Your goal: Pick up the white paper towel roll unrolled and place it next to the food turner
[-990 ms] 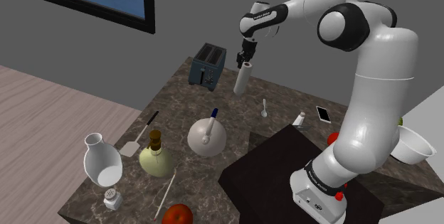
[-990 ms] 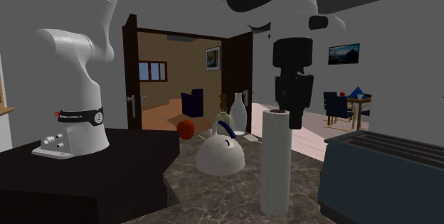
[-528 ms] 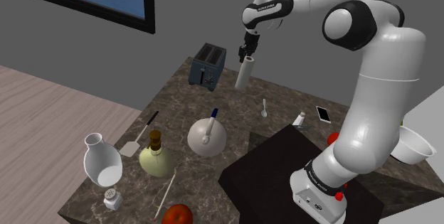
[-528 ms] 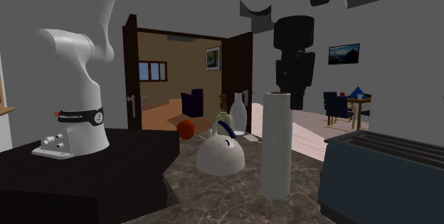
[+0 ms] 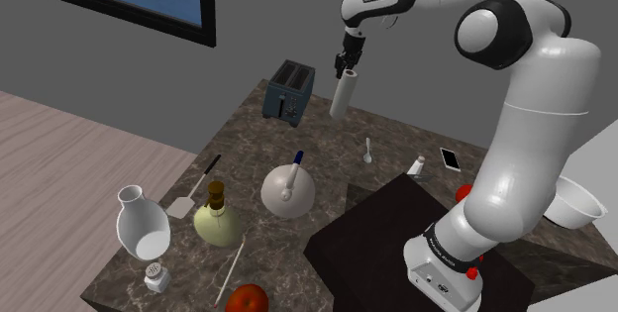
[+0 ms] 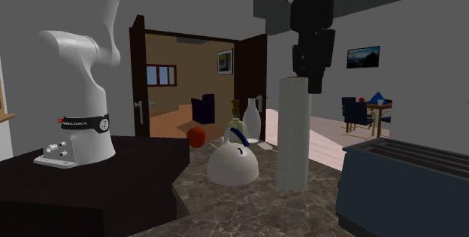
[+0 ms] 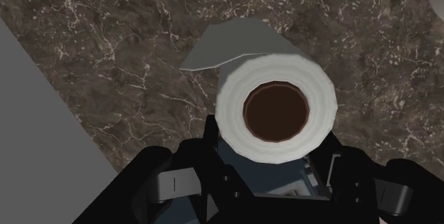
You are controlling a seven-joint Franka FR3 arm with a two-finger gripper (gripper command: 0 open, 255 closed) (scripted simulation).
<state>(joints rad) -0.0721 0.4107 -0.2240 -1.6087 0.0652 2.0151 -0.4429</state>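
Observation:
The white paper towel roll (image 5: 342,95) hangs upright above the back of the marble counter (image 5: 248,142), just right of the toaster in the shoulder view. My gripper (image 5: 346,65) is shut on its top end. In the second exterior view the roll (image 6: 293,134) floats clear of the counter under the black gripper (image 6: 312,74). The wrist view looks down at the roll (image 7: 235,109) and its brown core, clasped between the gripper (image 7: 270,150) fingers, with a loose flap of sheet on its far side. The food turner (image 5: 193,189), white head and dark handle, lies near the counter's left edge.
A dark toaster (image 5: 289,92) stands close beside the roll. A white domed pot (image 5: 288,189), a yellowish bottle (image 5: 216,219), a white vase (image 5: 142,223), a shaker (image 5: 155,276), a thin stick (image 5: 231,271) and a red fruit (image 5: 247,299) crowd the counter near the turner. A spoon (image 5: 367,151) and phone (image 5: 451,158) lie right.
The gripper has risen with the roll in it, lifting the roll off the counter. Nothing else on the counter has moved.

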